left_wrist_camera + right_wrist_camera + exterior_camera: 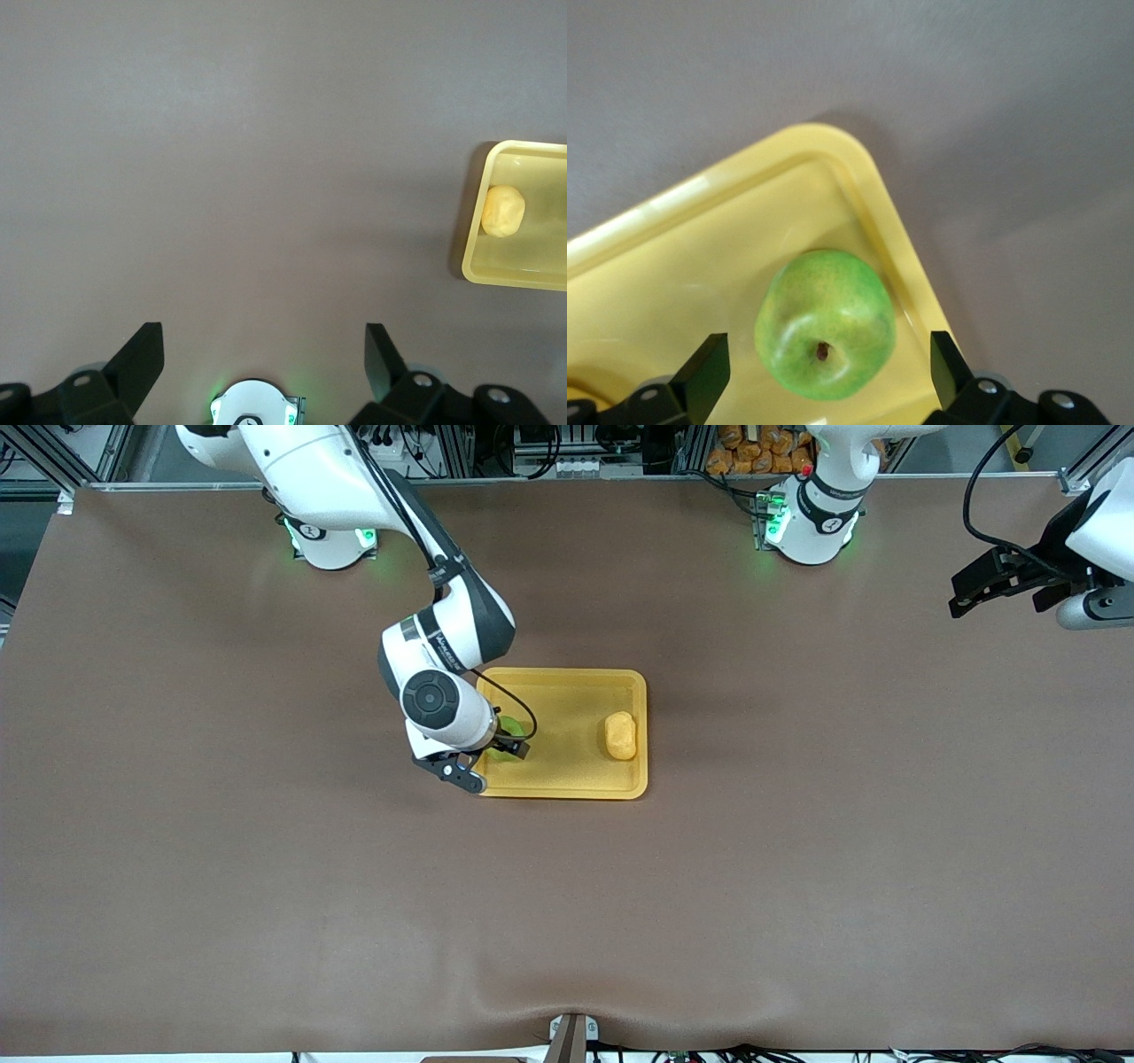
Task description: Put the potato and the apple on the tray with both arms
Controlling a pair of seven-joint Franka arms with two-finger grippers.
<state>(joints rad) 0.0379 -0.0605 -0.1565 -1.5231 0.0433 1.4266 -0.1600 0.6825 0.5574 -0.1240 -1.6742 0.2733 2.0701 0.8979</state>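
The yellow-orange tray [567, 676] lies mid-table. The pale potato [620, 736] rests in it at the end toward the left arm. The green apple [508, 732] sits in it at the end toward the right arm, stem dimple up. My right gripper [493, 763] hovers just over the apple and is open. In the right wrist view the apple [826, 323] lies on the tray [673, 283] between the black fingers [707, 370] with a gap on each side. My left gripper [974, 590] waits open above the table's left-arm end. Its view shows the tray [474, 258] and potato [503, 211] from afar.
Brown cloth covers the whole table [797, 868]. The green-lit arm bases [811, 522] stand along the table edge farthest from the front camera. A small bracket [571, 1036] sits at the edge nearest to it.
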